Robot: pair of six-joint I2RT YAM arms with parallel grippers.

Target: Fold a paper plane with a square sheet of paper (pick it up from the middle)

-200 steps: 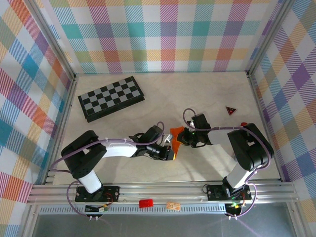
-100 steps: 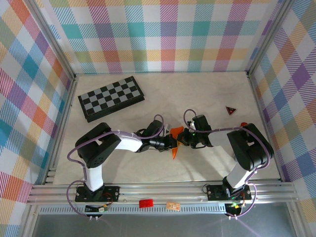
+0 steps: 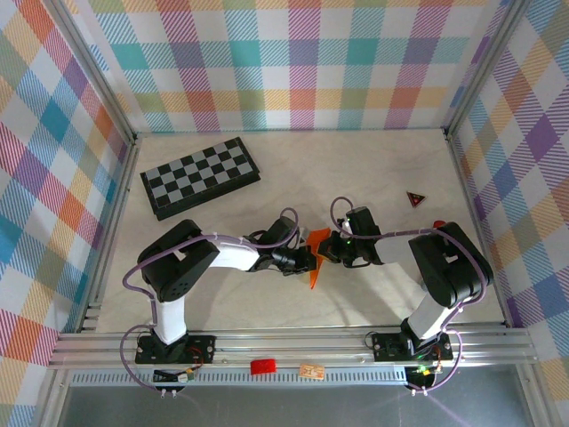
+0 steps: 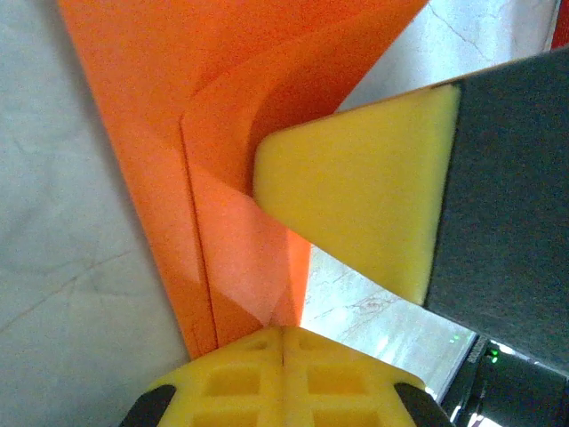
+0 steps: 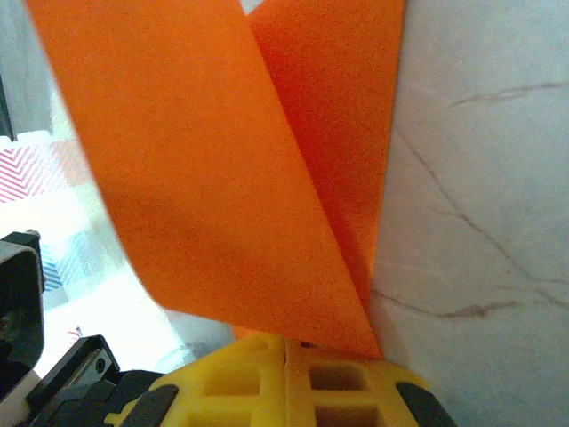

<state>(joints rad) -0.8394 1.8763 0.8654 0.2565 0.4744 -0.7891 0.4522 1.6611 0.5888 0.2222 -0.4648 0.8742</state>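
When you look down from the top camera, you see a pale table (image 3: 373, 160) with thin marble-like veins. It is closed on three sides by walls (image 3: 302, 53) in a pastel check pattern, and an aluminium rail (image 3: 293, 342) runs along the near edge.

The checkerboard (image 3: 200, 176) lies flat at the far left. A small dark red triangle (image 3: 415, 198) lies at the right. Both are well apart from the arms.

Near the middle of the table, the orange paper (image 3: 316, 260) is already folded with a crease, and the two grippers meet at it. The left gripper (image 4: 283, 331) has its yellow fingers pressed fully together on the edge of the paper. The right gripper (image 5: 284, 342) is also closed tight on the paper, from the opposite side. In the left wrist view, one yellow pad (image 4: 356, 205) of the right gripper lies against the fold.
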